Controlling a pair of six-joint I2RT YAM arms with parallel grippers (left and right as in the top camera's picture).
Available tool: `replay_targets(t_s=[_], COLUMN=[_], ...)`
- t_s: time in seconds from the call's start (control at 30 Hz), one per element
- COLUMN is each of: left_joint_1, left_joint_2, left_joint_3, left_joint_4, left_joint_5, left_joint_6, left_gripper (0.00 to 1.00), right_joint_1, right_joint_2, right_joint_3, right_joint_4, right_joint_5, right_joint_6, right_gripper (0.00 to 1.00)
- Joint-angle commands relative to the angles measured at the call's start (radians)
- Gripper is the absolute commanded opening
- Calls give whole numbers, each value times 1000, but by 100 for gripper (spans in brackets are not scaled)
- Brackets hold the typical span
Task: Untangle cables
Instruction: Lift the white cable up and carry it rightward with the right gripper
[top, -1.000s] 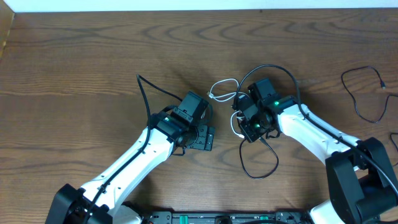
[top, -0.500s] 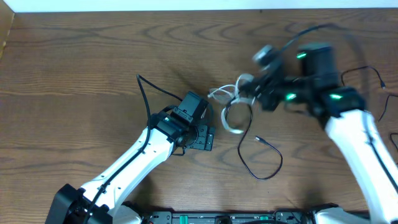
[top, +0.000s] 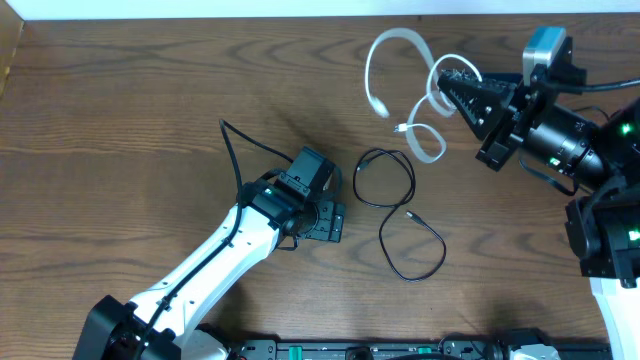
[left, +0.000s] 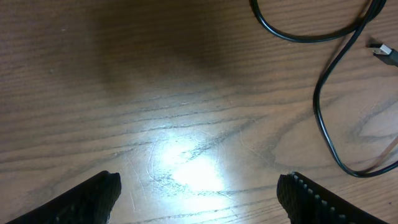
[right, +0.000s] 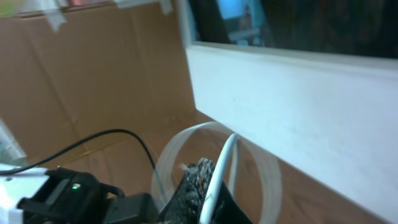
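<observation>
Since a second ago my right gripper (top: 452, 90) has swung up, away from the thin black round cord (left: 316, 102), carrying the thin white cable (right: 222, 168) out. Nearest, left of that cord, my left gripper (top: 335, 222) hovers over the grained wooden table (top: 150, 120), jaws spread, empty. The cord lies limp in loose loops. Beyond it the white cable hangs in springy curls, pinched by the right jaws. I judge the separating done; next, lay it well apart.

Dark wood-grain table (top: 120, 120), white strip (top: 200, 8) along far edge. Bright glare (left: 186, 168) on tabletop. Beyond table: white ledge (right: 298, 81), brown cardboard panel (right: 93, 74), taped at top.
</observation>
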Motion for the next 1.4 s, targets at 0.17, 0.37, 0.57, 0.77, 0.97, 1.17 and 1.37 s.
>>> replay_targets(t_s=[0.17, 0.37, 0.57, 0.77, 0.97, 1.17, 1.37], left_joint_1=[6, 6, 6, 6, 6, 6, 6], left_joint_2=[-5, -6, -6, -6, -6, -6, -5], left_joint_3=[-2, -2, -2, -2, -2, -2, -2], left_joint_4=[0, 0, -1, 0, 0, 0, 0], left_joint_5=[-6, -6, -6, -6, -6, -6, -6], left_joint_6=[-13, -13, -13, -14, -28, -28, -28], left_gripper=[85, 86, 86, 86, 86, 86, 86], right_joint_1=[-3, -19, -131, -320, -457, -502, -505], right_joint_2=[47, 142, 246, 273, 267, 279, 304], right_joint_3=[6, 6, 6, 6, 6, 6, 6], right_joint_4=[-186, -361, -372, -250, -206, -212, -238], right_joint_5=[539, 1056, 1350, 1513, 1517, 1413, 1172], right_joint_6=[-47, -124, -124, -123, -97, -57, -51], right_gripper=[1, 1, 1, 1, 1, 1, 64])
